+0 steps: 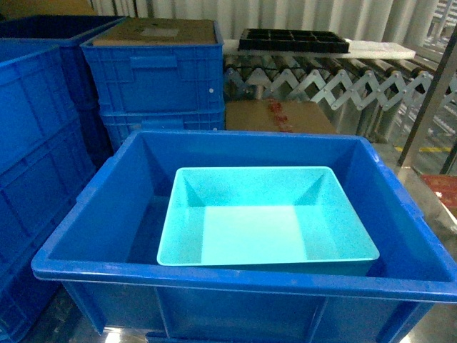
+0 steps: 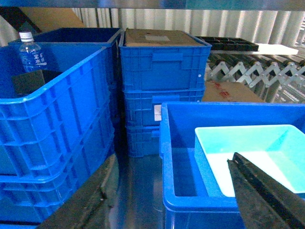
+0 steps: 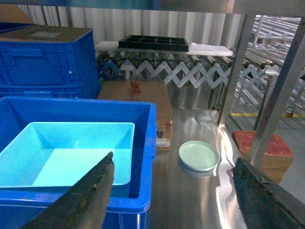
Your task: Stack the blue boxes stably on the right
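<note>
**Tub untouched in crate, grip at rim**

Right gripper [image 3: 174, 191] about half open, holds nothing. Left gripper [image 2: 267, 195]: both fingers visible, about half open. Turquoise tub [image 1: 265, 218] sits inside big blue crate [image 1: 86, 207], right-of-centre. Looks light, stiff, slick plastic; pinch the flared rim on a long side.

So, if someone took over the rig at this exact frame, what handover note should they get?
Left end effector: both dark fingers show in its wrist view, apart, so it is open; nothing visibly held.
Right end effector: open, fingers about half spread, empty, well above the steel tabletop.
The light turquoise smooth plastic tub sits inside the large dark blue plastic crate, towards its right side, upright and empty.
A pale green round plate lies on the tabletop right of the crate.
Done: nothing stacked that I can see.
Left: lift the tub out and stack it on the right.
</note>
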